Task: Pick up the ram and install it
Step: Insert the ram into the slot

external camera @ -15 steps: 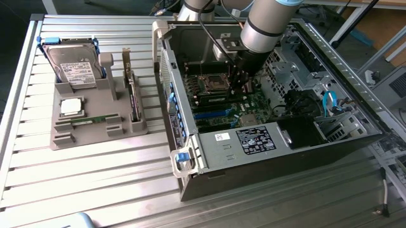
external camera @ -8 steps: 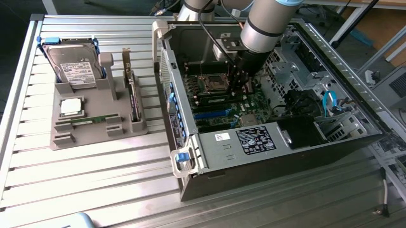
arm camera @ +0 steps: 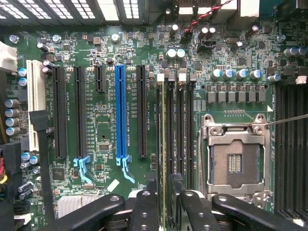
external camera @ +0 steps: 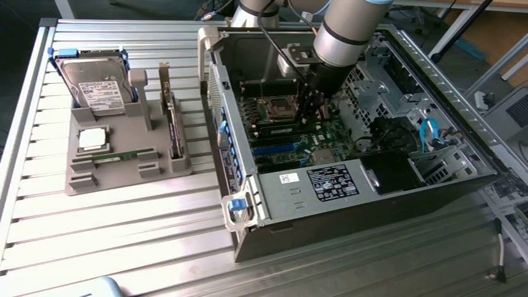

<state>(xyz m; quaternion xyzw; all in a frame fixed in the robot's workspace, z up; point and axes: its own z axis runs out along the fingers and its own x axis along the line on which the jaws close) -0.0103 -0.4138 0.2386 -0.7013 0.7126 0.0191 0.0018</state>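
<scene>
Both end effector (arm camera: pixel 167 195) fingers (arm camera: pixel 144 207) spread astride the ram (arm camera: pixel 166 134), at socket's (external camera: pixel 276 108) four o'clock in exterior view; seating likely wants level, straight pressure.

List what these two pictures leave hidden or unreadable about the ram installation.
- Exterior view: the arm blocks the spot it reaches inside the computer case.
- Wrist view: the ram stands edge-on; the gripper covers its near end, so full seating cannot be judged.
- Exterior view: the hard drive label is too small to read.
- Exterior view: the arm's upper part is cut off by the top edge.
</scene>
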